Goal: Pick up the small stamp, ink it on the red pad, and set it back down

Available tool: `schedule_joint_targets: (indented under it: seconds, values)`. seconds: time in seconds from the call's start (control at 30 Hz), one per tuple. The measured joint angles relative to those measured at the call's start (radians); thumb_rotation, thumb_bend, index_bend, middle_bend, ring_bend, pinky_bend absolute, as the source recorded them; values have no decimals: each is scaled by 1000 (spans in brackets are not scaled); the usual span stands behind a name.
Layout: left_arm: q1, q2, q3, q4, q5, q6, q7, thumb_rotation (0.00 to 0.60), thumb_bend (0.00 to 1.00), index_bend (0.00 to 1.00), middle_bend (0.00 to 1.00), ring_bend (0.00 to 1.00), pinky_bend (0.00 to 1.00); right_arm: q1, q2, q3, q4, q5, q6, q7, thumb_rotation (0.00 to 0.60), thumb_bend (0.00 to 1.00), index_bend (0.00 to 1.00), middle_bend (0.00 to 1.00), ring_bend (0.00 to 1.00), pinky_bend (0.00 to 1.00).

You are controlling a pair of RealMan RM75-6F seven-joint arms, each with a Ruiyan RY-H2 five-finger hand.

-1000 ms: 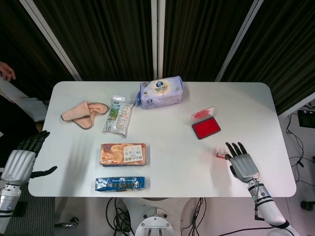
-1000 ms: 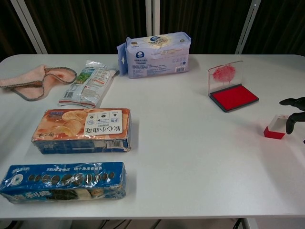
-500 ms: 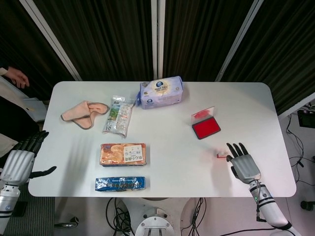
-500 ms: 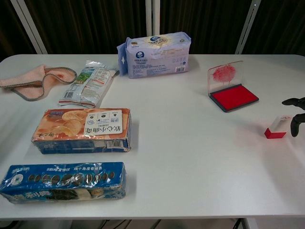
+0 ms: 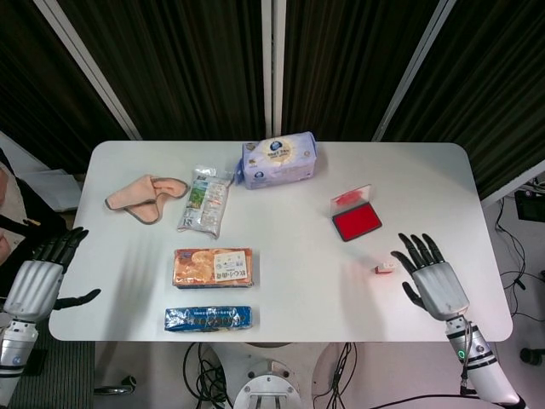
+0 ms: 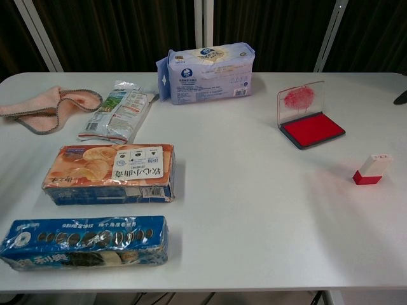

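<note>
White tabletop (image 5: pixel 289 256) against dark curtains, seen from the head and chest views. Small stamp (image 5: pixel 384 269) stands on the tabletop, red base down with a pale top, in front of the red ink pad (image 5: pixel 356 222), whose clear lid is tipped up and smeared with red.

Right hand (image 5: pixel 433 279) is just right of the stamp, fingers (image 5: pixel 411 252) spread and pointing away from the robot, palm down, holding nothing. Stamp sits just left of the nearest fingertip with a small gap, not touching as far as the head view shows. In the chest view the stamp (image 6: pixel 372 169) stands alone; only a dark tip at the right edge shows, probably part of that hand.

Left hand (image 5: pixel 38 277) is off the left edge of the tabletop, fingers straight and slightly apart, thumb out, empty, well apart from the stamp.

Other items:
- pink cloth (image 5: pixel 146 196), far left
- green snack bag (image 5: pixel 205 200) beside it
- tissue pack (image 5: pixel 279 159) at the far edge
- orange biscuit box (image 5: pixel 213 267), with the blue cookie pack (image 5: pixel 209 318) nearer the robot
</note>
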Motion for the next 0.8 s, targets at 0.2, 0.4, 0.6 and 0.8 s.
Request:
schedule_joint_targets:
  seconds: [0.2,0.4,0.6,0.8]
  values:
    - [2,7,1,-5,-1,1,0,500,19,73,73,77,183,31,8,60,-107,194,-101,-276,600,108,143,203,18,0]
    - [0,1,3,5,-3,-8,-8,500,20,80,73,77,184,69,-71,106,-100,282,-137,-384,600,109,333,332,140,108]
    - [-5,1,2,9,-1,-12,-13,498,21,80,73,77,184,81,-123,108,-45,305,-148,-365,600,110,361,334,140,106]
    - [-8,-2,5,11,0,-18,-14,502,21,80,73,78,183,81,-147,98,1,304,-155,-321,600,109,373,337,141,72]
